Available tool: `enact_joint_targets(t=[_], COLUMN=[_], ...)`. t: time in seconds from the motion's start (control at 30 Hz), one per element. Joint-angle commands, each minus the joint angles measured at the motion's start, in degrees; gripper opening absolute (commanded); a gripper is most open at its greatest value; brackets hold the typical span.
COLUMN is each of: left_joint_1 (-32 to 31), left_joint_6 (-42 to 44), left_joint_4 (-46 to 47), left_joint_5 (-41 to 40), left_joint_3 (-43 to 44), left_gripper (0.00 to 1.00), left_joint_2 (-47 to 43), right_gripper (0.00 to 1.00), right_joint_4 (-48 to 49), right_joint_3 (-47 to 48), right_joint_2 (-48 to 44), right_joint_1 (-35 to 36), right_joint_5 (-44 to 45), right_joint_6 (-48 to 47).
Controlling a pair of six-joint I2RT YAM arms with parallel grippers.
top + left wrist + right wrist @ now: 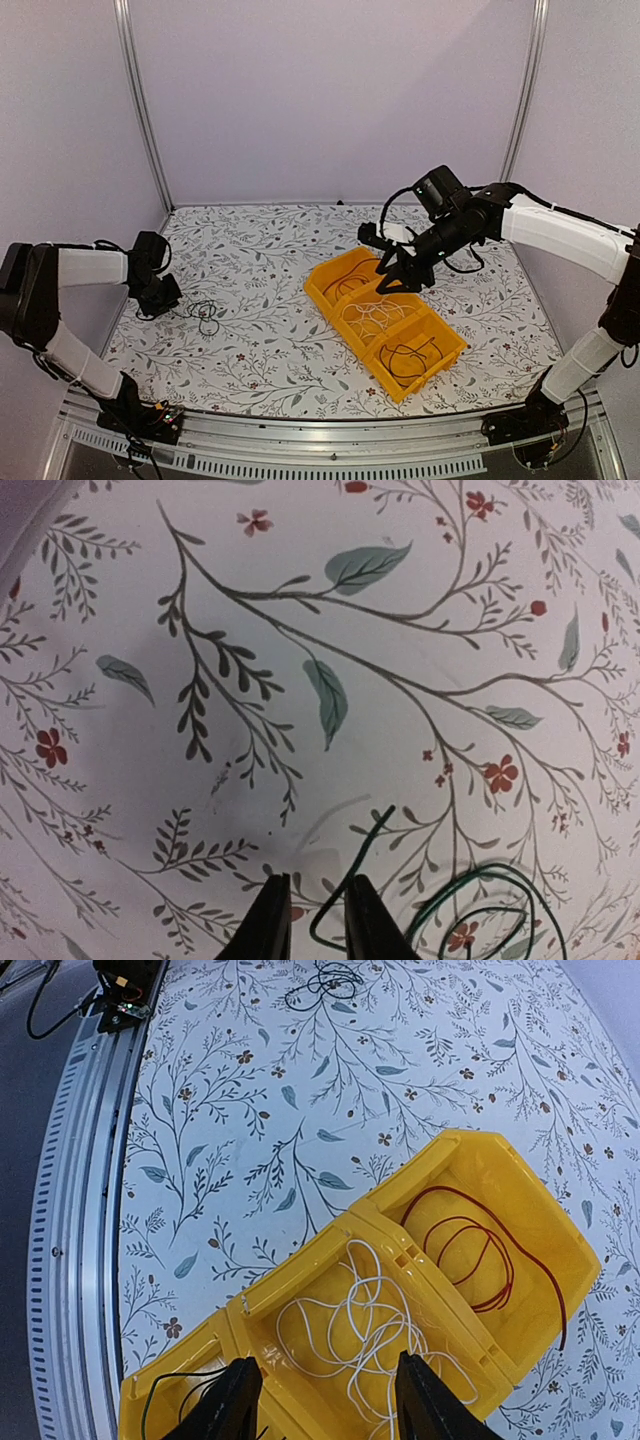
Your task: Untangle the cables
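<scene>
- Floral-print table (260, 350) is carrying a row of three joined yellow bins (490, 1165) and one loose dark cable (470, 900).
- Left end effector (315, 930) is hovering low over the bare table, well apart from the bins.
- Its fingers (270, 925) are standing a narrow gap apart and are clamping nothing.
- One free end of the loose dark cable is running up through that gap, and daylight is showing on both sides of the strand.
- The cable's coils are lying on the table just to the right of the fingertips in the wrist view.
- Right end effector (330, 1400) is hanging over the bins, spread wide and gripping nothing.
- White cable (340, 1330) is lying in loose loops in the middle bin, directly below and just ahead of the right end effector.
- Red cable (480, 1250) is lying coiled in the bin ahead and to the right of the right end effector.
- Black cable (170, 1395) is sitting in the third bin, just outside the left-hand finger in the right wrist view, and is only partly showing at the frame edge.
</scene>
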Motion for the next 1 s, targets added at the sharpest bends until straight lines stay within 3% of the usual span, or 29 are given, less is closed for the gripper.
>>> enact_joint_targets(t=[0.0, 0.07, 0.47, 0.73, 0.97], left_joint_1=[0.5, 0.5, -9.7, -16.8, -20.4], left_joint_6=[2.2, 3.8, 7.1, 6.6, 5.9], left_joint_4=[5.3, 6.3, 20.3, 23.5, 26.0], left_joint_5=[1.3, 3.2, 24.5, 26.3, 27.1], left_joint_3=[0.2, 1.2, 7.6, 14.8, 21.7], left_gripper=[0.08, 0.00, 0.00, 0.00, 0.00], left_joint_2=[1.7, 1.7, -12.4, -12.0, -10.5], right_gripper=[0.50, 0.50, 0.62, 0.71, 0.76], right_joint_4=[1.3, 1.7, 7.2, 10.3, 14.9], right_joint_3=[0.7, 1.3, 17.4, 35.2, 42.9], right_joint_2=[0.0, 0.4, 12.3, 22.5, 30.3], right_joint_1=[-0.2, -0.2, 0.0, 3.3, 6.0], right_joint_5=[-1.0, -0.9, -3.6, -6.5, -8.8], right_joint_6=[1.0, 1.0, 11.3, 15.3, 21.7])
